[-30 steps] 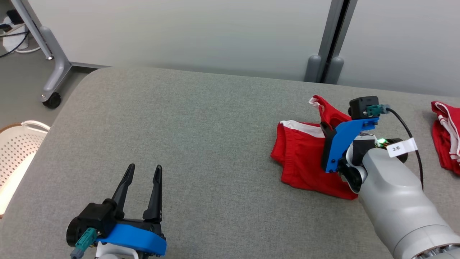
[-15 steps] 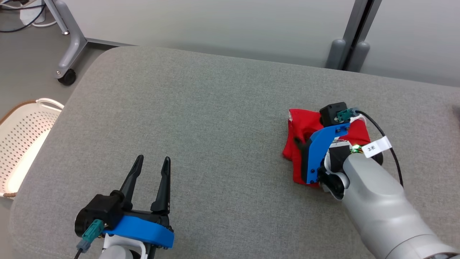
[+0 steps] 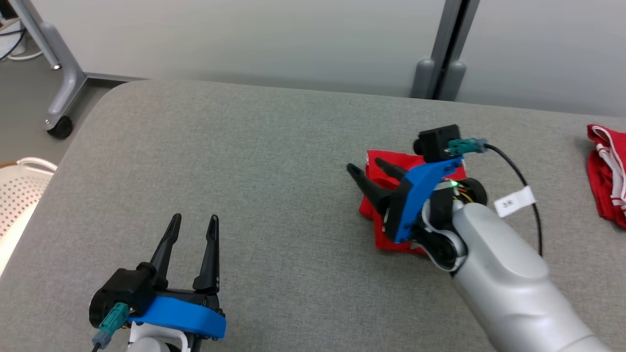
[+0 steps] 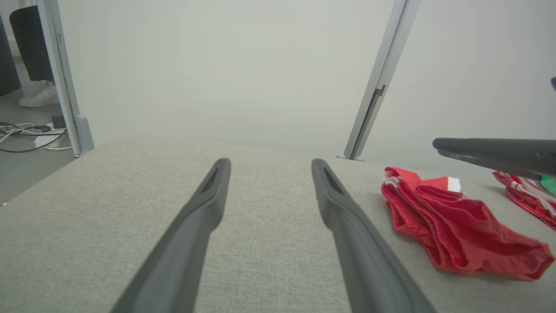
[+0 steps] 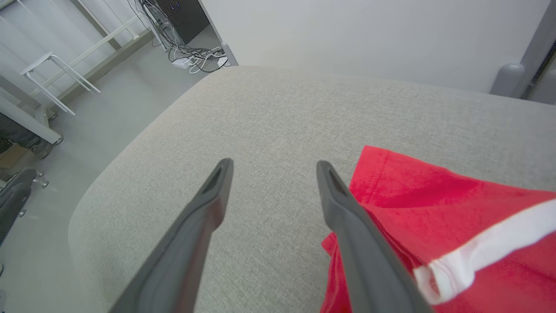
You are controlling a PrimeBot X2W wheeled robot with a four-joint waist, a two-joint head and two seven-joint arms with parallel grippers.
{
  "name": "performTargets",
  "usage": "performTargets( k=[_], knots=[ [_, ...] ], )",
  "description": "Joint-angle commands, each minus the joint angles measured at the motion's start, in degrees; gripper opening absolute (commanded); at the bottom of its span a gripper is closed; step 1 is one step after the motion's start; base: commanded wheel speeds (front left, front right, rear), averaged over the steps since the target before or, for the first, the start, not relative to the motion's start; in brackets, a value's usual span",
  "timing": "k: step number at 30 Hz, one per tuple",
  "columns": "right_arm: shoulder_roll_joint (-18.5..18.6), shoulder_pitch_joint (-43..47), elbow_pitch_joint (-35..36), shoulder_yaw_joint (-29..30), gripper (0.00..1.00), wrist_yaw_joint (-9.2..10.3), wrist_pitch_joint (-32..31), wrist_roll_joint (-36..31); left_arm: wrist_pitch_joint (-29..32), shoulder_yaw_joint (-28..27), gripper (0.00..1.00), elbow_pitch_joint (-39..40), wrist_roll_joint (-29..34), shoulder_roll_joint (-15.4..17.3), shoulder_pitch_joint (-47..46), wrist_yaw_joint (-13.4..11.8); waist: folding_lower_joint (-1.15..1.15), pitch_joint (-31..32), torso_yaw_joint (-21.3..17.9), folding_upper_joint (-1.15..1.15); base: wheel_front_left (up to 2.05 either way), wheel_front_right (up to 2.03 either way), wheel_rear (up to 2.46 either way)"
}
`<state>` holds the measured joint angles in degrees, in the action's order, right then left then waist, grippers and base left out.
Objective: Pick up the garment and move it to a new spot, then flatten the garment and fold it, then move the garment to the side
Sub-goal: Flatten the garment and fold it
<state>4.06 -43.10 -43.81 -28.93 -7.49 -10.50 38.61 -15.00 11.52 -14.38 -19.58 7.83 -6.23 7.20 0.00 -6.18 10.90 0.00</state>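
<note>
Red garment (image 3: 379,237) is seen folded, right of ctr on grey table (image 3: 274,146). Right hand (image 3: 364,166) is held over its left edge, fingers apart, nothing gripped. Left hand (image 3: 194,218) is held near-left, fingers apart, empty.

Grey cloth-covered table (image 3: 244,195), rounded at its corners. Holds a folded red garment (image 4: 456,226) right of the table's middle and, well apart, a second red garment (image 3: 604,186) with white trim bunched at the table's right edge.
</note>
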Motion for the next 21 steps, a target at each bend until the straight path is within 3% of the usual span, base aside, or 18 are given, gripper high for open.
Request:
performTargets(
  k=[1, 5, 9, 13, 15, 16, 21],
  knots=[
    [1.9, 1.8, 1.8, 0.8, 1.00, -0.01, 0.5, 0.2, -0.2, -0.4, 1.00, 0.3, 0.4, 0.3, 0.2, 0.4, 0.00, 0.6, -0.8, 0.00, 0.00, 0.00, 0.00],
    [6.2, 5.4, 5.6, 3.9, 1.00, -0.01, 2.2, -3.6, -0.2, -0.6, 1.00, 0.4, 0.5, 0.2, 0.9, 0.4, 0.00, 1.4, -1.9, 0.00, 0.00, 0.00, 0.00],
    [9.5, 9.8, 5.9, 10.8, 1.00, -0.01, 3.9, -9.2, -0.2, -0.4, 1.00, 0.5, 0.5, 0.2, 1.2, 0.4, 0.00, 1.9, -2.3, 0.00, 0.00, 0.00, 0.00],
    [9.8, 13.5, 4.0, 17.6, 1.00, -0.01, 3.2, -14.4, -0.2, 0.1, 1.00, 0.4, 0.3, 0.3, 1.2, 0.4, 0.00, 2.2, -2.2, 0.00, 0.00, 0.00, 0.00],
    [9.4, 14.4, 3.4, 19.8, 0.24, -0.01, 2.8, -17.1, -0.2, 0.4, 1.00, 0.5, 0.2, 0.4, 1.1, 0.4, 0.00, 2.1, -2.0, 0.00, 0.00, 0.00, 0.00],
    [8.9, 14.7, 2.9, 20.7, 0.00, -0.02, 2.2, -18.1, -0.2, 0.6, 1.00, 0.6, 0.2, 0.5, 1.1, 0.4, 0.00, 2.0, -1.8, 0.00, 0.00, 0.00, 0.00],
    [6.2, 13.6, 1.3, 23.2, 0.00, -0.01, -1.3, -22.4, -0.2, 1.2, 1.00, 0.8, 0.0, 0.7, 0.2, 0.4, 0.00, 0.9, -0.7, 0.00, 0.00, 0.00, 0.00]
  ],
)
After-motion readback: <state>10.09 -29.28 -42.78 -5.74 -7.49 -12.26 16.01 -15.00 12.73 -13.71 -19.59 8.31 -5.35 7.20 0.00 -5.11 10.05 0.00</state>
